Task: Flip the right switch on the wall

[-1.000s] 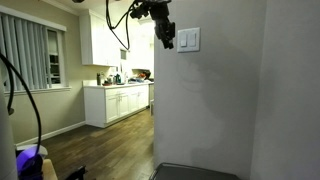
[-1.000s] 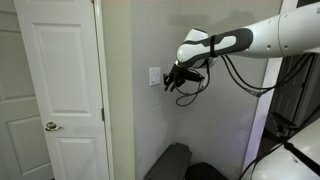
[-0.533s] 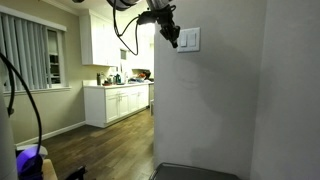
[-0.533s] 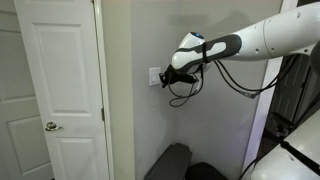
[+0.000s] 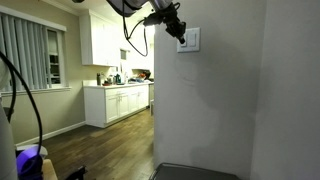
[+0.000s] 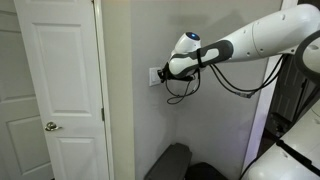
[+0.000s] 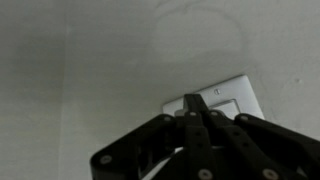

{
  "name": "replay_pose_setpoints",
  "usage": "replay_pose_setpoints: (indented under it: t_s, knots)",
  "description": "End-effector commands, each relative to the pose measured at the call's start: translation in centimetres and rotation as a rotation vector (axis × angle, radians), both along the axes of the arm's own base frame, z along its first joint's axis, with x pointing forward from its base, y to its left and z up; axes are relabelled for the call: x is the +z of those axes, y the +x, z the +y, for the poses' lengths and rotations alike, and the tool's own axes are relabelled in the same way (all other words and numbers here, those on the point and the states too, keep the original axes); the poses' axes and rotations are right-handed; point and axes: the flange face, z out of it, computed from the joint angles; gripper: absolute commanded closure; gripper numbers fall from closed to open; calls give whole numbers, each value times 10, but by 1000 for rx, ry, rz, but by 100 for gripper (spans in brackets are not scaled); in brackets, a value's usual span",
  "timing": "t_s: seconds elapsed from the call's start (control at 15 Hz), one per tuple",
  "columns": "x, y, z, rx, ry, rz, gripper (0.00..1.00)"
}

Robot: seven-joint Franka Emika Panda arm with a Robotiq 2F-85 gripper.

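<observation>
The white switch plate (image 5: 189,39) sits high on the grey-beige wall (image 5: 210,100). It also shows in an exterior view (image 6: 154,77) and in the wrist view (image 7: 232,95). My gripper (image 5: 181,33) is shut, fingers pressed together, with its tips against the plate. It also shows in an exterior view (image 6: 163,76). In the wrist view the shut fingers (image 7: 193,101) cover the plate's left and middle. The right switch can be told apart from the left one; the fingers hide the left rocker.
A white door (image 6: 60,90) stands beside the wall (image 6: 140,120). White kitchen cabinets (image 5: 118,103) lie beyond the wall's edge. A dark object (image 6: 172,160) sits low by the wall's foot. Cables (image 6: 182,92) hang under the arm.
My gripper has moved up and in toward the switch plate. Its shut tips were below and beside the plate; now they rest on it.
</observation>
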Motion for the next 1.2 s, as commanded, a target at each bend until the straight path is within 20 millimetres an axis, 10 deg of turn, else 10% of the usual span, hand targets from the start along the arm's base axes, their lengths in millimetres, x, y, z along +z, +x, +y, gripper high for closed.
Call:
replay_pose_setpoints:
  t_s: [0.0,1.13]
  knots:
    - [11,23,-3,-42,-21,-43,100]
    - [34,51,1,-86,-107,-42,100]
